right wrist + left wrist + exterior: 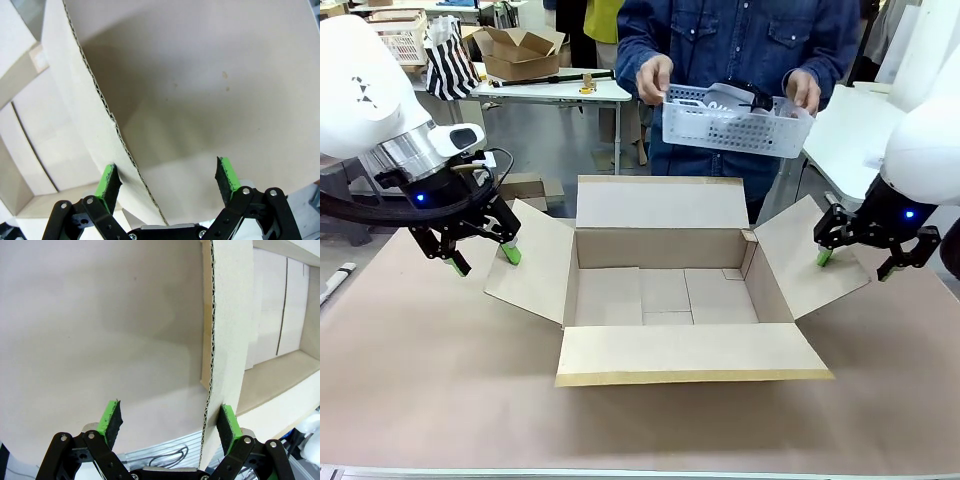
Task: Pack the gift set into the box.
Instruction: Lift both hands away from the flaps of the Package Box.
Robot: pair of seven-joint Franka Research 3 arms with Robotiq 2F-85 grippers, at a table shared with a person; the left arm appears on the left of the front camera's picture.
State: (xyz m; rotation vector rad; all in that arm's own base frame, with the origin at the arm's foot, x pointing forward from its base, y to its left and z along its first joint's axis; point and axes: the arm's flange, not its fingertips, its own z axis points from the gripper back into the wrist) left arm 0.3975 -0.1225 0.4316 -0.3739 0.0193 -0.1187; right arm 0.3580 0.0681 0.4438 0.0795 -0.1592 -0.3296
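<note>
brown cardboard box (665,295) sits open, all four flaps spread. the left gripper (485,260) at the box's left flap (530,262) and the right gripper (857,265) at its right flap (805,255) are both spread wide, each flap's edge between the pads, nothing clamped. above the box's far side, a person's hands (655,78) hold the gift set (735,125) level.

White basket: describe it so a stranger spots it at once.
Find the large open brown corrugated cardboard box at centre. Behind it a denim-shirted person holds a shallow white perforated plastic basket. It alone is held in the air, with black items inside.
</note>
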